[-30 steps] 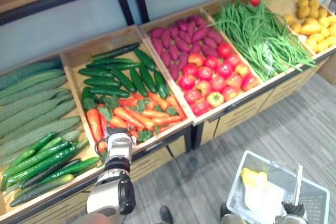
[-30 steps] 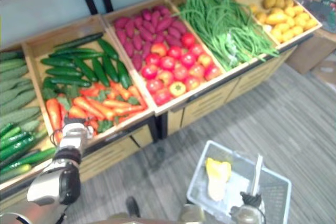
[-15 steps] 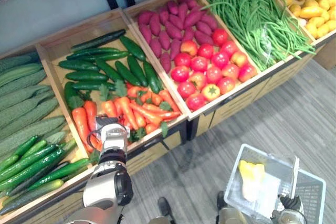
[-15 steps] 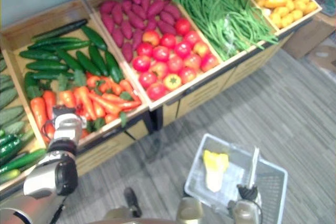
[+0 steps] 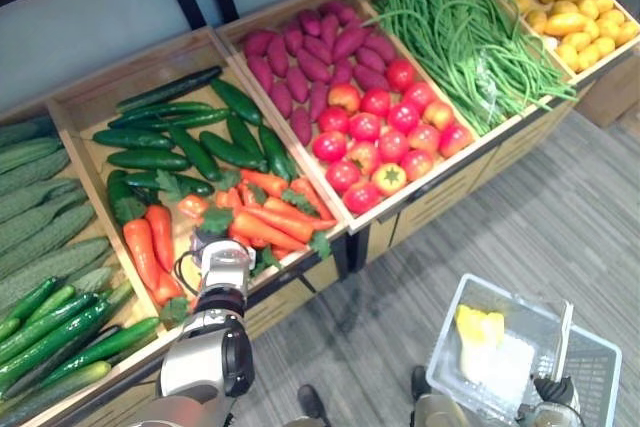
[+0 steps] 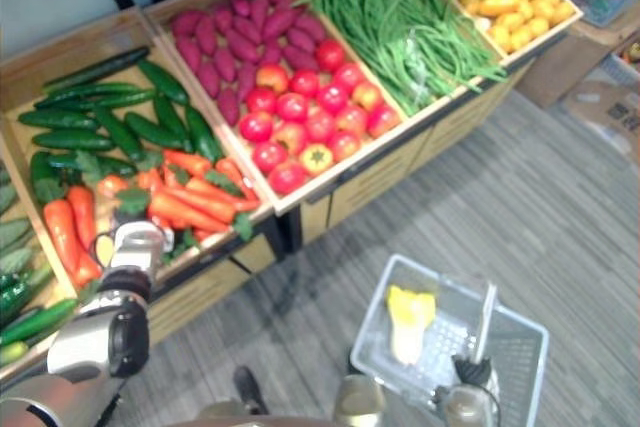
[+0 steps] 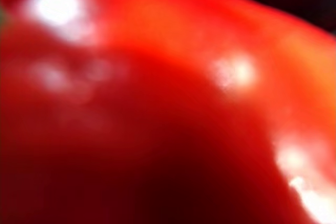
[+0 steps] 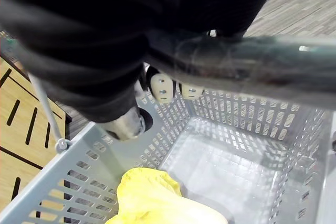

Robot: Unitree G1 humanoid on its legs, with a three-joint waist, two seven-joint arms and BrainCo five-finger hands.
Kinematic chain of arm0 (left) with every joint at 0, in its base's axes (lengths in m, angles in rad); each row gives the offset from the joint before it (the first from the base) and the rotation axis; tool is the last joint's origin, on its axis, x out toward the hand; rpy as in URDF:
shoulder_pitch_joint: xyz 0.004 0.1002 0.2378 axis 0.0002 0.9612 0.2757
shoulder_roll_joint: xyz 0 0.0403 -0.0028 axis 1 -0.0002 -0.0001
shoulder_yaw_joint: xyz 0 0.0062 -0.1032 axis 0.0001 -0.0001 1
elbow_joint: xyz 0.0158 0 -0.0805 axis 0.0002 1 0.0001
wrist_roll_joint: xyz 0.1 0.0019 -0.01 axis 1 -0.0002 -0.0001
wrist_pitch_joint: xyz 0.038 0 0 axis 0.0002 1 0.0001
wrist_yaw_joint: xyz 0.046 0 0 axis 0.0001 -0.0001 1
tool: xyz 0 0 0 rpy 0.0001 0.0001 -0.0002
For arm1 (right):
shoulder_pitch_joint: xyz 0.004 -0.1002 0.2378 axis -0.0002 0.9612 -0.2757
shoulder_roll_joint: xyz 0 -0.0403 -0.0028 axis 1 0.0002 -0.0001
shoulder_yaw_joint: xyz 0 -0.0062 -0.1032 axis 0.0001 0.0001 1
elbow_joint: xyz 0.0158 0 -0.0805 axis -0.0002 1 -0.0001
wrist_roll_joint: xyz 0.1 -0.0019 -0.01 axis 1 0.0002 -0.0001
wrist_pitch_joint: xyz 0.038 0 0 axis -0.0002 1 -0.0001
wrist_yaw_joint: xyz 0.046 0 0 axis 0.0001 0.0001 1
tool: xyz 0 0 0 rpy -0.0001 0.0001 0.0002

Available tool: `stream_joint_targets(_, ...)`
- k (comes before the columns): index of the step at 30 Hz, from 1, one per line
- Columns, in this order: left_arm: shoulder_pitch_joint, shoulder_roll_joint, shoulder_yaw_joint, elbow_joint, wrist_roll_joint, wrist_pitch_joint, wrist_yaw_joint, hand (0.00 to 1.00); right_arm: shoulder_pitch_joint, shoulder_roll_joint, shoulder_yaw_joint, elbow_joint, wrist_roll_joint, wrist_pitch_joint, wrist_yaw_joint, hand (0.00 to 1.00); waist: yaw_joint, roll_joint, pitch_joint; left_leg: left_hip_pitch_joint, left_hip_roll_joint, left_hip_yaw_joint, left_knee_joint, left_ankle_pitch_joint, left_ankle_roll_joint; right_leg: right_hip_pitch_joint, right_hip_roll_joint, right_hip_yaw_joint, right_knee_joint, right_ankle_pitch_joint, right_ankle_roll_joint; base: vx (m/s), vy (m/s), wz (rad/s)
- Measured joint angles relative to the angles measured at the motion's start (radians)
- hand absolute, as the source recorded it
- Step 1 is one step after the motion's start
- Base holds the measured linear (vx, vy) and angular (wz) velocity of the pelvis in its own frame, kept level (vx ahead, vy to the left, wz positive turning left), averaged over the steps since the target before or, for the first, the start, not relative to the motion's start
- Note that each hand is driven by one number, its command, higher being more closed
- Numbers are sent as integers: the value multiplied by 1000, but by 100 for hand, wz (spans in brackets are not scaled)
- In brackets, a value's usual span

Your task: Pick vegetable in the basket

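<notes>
Carrots (image 5: 265,217) lie at the front of the wooden crate (image 5: 80,107); left hand (image 5: 222,262) is down on them, fingers buried, can't tell their state; right hand (image 8: 163,90) has its fingers wrapped round the basket handle (image 8: 252,69), so the grey basket (image 5: 585,372) hangs ready right of the crate, yellow vegetable (image 5: 478,327) inside.

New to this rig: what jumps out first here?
Bright produce: tomatoes mid-stand, carrots to their left, green beans to their right. The left hand is down at the carrots' front edge. The right hand grips the handle of the grey basket, low right; one yellow item lies inside.
</notes>
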Motion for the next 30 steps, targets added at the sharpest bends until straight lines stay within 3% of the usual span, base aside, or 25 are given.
stream_joint_targets(10, 10, 9, 7, -40, 1, 1, -10, 100, 22, -10, -28, 0, 0, 2, 5, 100, 7, 11, -6, 12, -1, -34, 0, 0, 0, 18, -7, -27, 21, 0, 0, -25, -11, 8)
stream_joint_targets(18, 10, 120, 6, -53, 65, 1, -16, 100, 41, -41, -41, 1, 0, 0, 9, 100, 8, 34, -20, 9, -1, -48, 0, 7, 7, 12, -4, -32, 34, -1, 1, -48, -15, 1)
stream_joint_targets(22, 9, 169, 1, -81, 136, 1, -17, 100, 44, -43, -41, 1, -1, -4, 9, 100, 13, 34, -21, -9, -2, -52, -1, 20, 9, -4, -4, -38, 34, -1, 1, -60, -18, 2)
stream_joint_targets(30, 0, 242, -51, -120, 180, 0, -17, 100, 48, -46, -39, 3, -1, -11, 9, 100, 32, 31, -23, -27, -1, -69, -1, 36, 12, -13, -3, -50, 33, -1, 1, -31, -11, 5)
